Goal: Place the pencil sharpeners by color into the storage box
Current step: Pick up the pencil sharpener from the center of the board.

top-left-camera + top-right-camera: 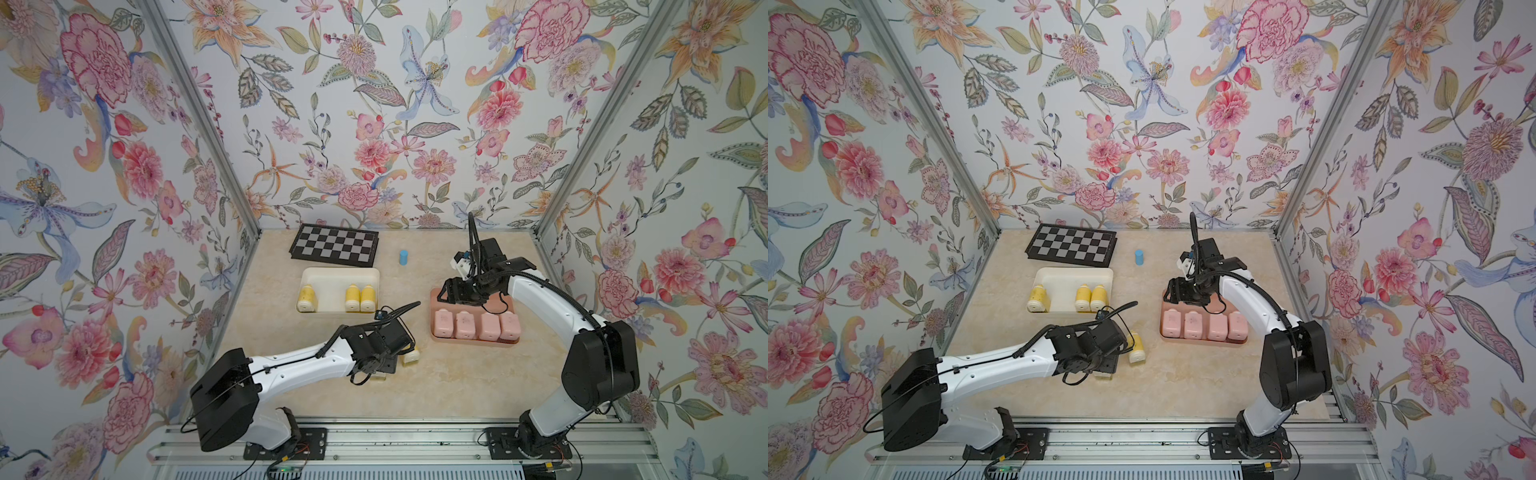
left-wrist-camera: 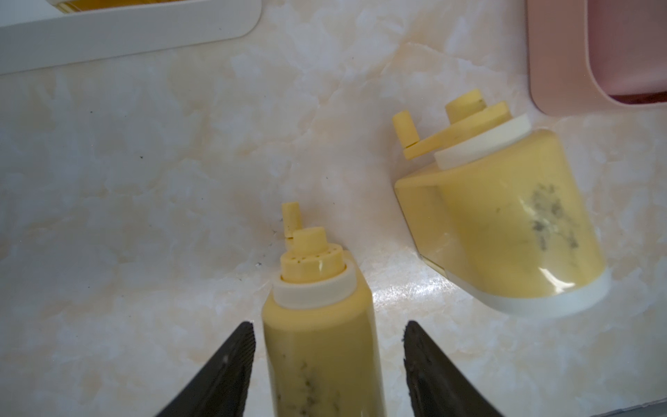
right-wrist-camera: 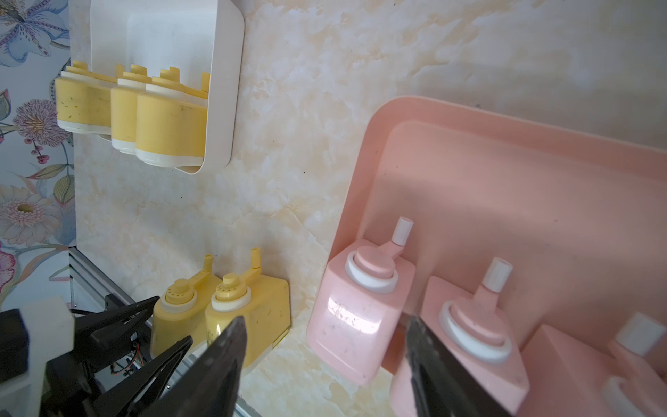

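Fingers (image 2: 234,364) of the left gripper (image 2: 328,325) stand narrowly apart astride a lying yellow sharpener (image 2: 317,346), thin gaps on both sides, a 2nd yellow sharpener (image 2: 505,224) just beside, while both top views mostly hide the straddled piece under the wrist yet show 3 more in the white tray (image 1: 332,282).

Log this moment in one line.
left gripper: open, astride yellow sharpener on table | other yellow loose beside it | white tray: three yellow | pink tray: four pink | right gripper: open, over pink tray
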